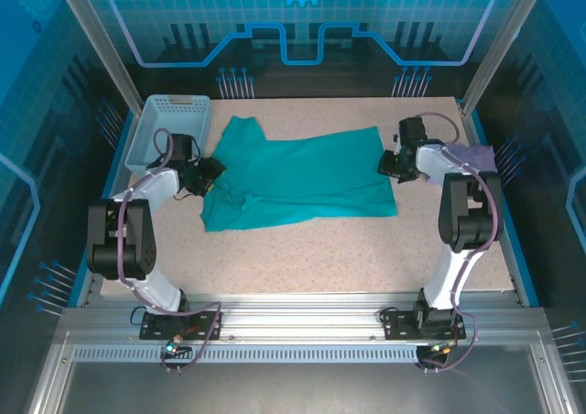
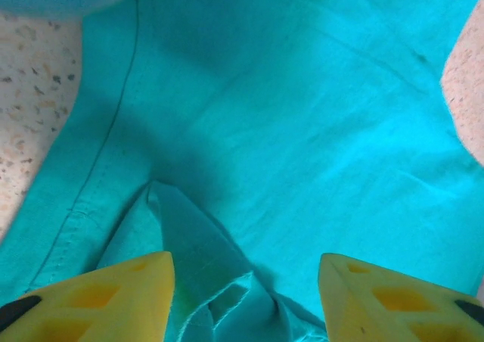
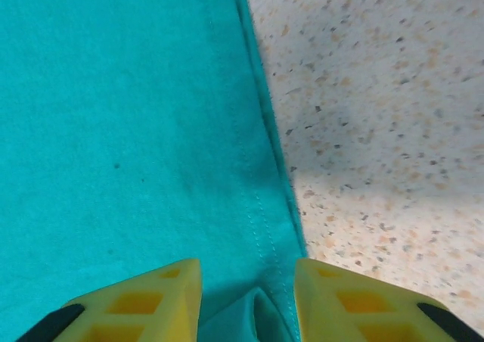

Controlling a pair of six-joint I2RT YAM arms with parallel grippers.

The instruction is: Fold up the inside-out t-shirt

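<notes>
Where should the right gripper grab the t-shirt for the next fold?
Grip the stitched hem at the t-shirt's right edge, coming in low from the right over the bare table. That edge runs straight and lies flat. A small pucker stands between the open right gripper's fingers, so a pinch there should catch it.

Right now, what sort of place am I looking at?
Probably a robot lab test cell: aluminium frame around blue wall panels, left arm and right arm bolted to a speckled table, a teal t-shirt laid out.
</notes>
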